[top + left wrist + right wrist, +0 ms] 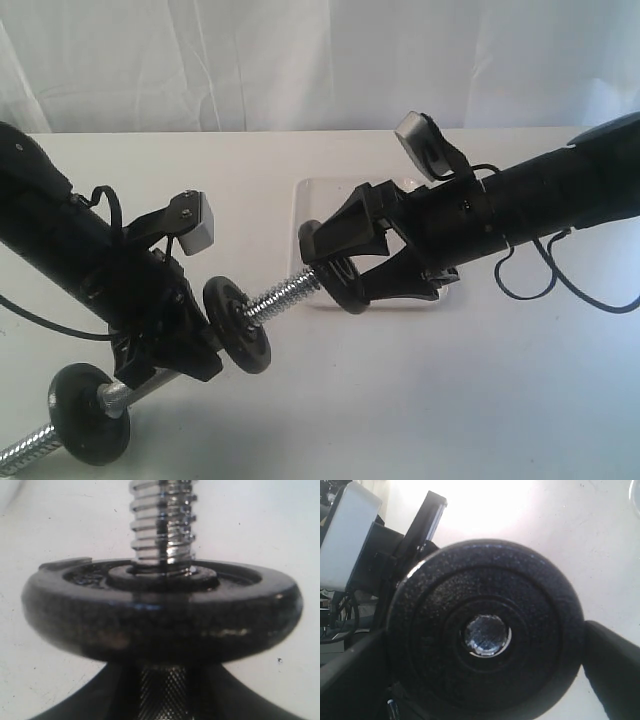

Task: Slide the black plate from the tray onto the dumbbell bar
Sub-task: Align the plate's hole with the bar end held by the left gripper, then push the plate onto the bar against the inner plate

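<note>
My right gripper (333,268) is shut on the black plate (346,292) by its rim, holding it on edge above the table. In the right wrist view the plate (485,605) fills the frame between the fingers (615,665), and the bar's chrome tip (486,635) shows in its centre hole. The dumbbell bar (285,292) slants up from lower left, its threaded end meeting the plate. My left gripper (195,350) is shut on the bar's knurled middle (162,690), just behind a second black disc (237,325) (160,615) on the bar. The tray (325,200) lies behind the right gripper.
A third black disc (90,412) sits on the bar's lower end near the front left edge, with thread (25,450) sticking out past it. White curtain hangs behind the table. Cables trail from the right arm (560,200).
</note>
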`<state>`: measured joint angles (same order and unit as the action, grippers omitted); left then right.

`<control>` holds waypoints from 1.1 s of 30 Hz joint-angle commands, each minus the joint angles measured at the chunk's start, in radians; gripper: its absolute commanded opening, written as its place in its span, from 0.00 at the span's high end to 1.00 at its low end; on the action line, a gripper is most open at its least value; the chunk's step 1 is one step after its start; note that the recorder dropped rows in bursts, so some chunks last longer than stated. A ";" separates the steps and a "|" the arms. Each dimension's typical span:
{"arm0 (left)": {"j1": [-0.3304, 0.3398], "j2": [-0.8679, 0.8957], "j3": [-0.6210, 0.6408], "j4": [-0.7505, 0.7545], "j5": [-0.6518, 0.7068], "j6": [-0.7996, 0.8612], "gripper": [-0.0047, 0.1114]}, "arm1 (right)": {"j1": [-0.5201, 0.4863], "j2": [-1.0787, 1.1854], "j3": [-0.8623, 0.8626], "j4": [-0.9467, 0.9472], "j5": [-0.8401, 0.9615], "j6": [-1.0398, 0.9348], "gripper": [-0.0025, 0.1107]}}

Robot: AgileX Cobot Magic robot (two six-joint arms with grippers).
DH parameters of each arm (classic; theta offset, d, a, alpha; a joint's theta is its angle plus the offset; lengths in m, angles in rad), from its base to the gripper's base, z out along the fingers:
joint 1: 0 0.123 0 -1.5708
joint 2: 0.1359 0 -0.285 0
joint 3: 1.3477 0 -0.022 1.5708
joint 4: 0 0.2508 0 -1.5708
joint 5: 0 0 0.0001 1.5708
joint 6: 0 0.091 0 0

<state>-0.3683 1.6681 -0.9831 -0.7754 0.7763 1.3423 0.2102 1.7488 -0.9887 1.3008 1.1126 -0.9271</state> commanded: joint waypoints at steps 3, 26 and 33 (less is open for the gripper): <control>-0.005 -0.051 -0.025 -0.190 0.084 0.018 0.96 | -0.002 -0.011 0.001 0.091 0.100 -0.014 0.98; -0.005 -0.051 -0.025 -0.219 0.087 0.046 0.96 | 0.076 -0.011 0.001 0.108 0.094 -0.061 0.98; -0.005 -0.051 -0.025 -0.219 0.085 0.046 0.96 | 0.080 -0.011 0.001 0.109 0.050 -0.064 0.98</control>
<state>-0.3702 1.6561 -0.9831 -0.8208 0.7979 1.3937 0.2842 1.7506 -0.9842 1.3356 1.1031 -0.9701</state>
